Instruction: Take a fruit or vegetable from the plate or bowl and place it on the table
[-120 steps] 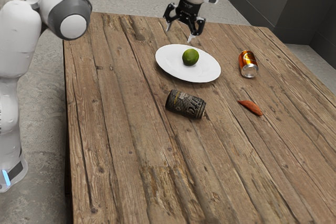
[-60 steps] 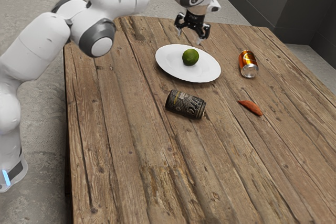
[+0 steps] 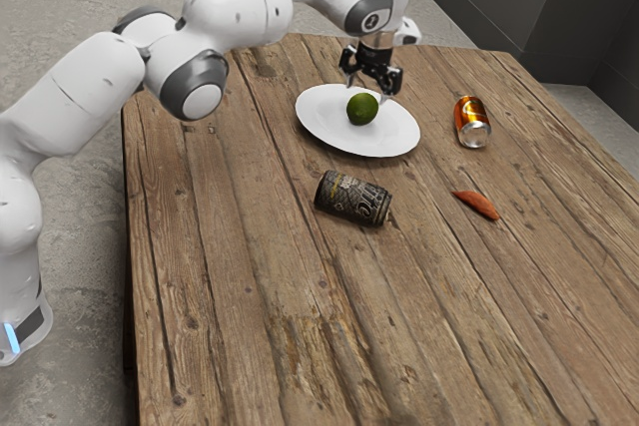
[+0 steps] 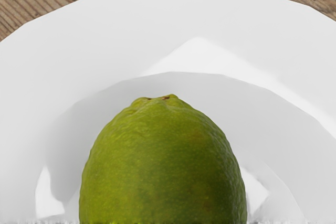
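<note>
My black gripper (image 3: pixel 365 90) is open just above the white plate (image 3: pixel 391 139) in the exterior view, its fingers pointing down and spread over the green lime (image 3: pixel 361 110). The lime rests on the plate near its middle. In the wrist view the lime (image 4: pixel 165 166) looms large under the hand, its stem end in sight, with the pale plate (image 4: pixel 157 14) around it. Neither finger appears to touch the fruit.
On the wooden table (image 3: pixel 240 276) a dark can (image 3: pixel 352 198) lies on its side near the plate. An orange can (image 3: pixel 471 122) lies towards the exterior view's right, and a reddish-orange wedge-shaped piece (image 3: pixel 477 205) sits nearer the camera.
The gripper has come down towards the lime, shifting slightly to the exterior view's right. The arm has stretched further over the table. Lime, plate and cans have stayed put.
</note>
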Controlling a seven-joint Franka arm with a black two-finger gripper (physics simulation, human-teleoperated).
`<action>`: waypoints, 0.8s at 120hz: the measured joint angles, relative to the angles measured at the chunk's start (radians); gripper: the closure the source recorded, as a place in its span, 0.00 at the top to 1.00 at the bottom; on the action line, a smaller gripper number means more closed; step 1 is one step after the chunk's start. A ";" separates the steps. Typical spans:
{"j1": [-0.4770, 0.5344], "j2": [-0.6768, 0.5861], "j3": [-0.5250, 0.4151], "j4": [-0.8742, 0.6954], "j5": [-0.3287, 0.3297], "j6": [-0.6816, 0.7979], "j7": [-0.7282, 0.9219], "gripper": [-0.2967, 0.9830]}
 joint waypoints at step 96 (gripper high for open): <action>0.028 0.040 -0.038 0.000 -0.006 -0.027 0.091 0.77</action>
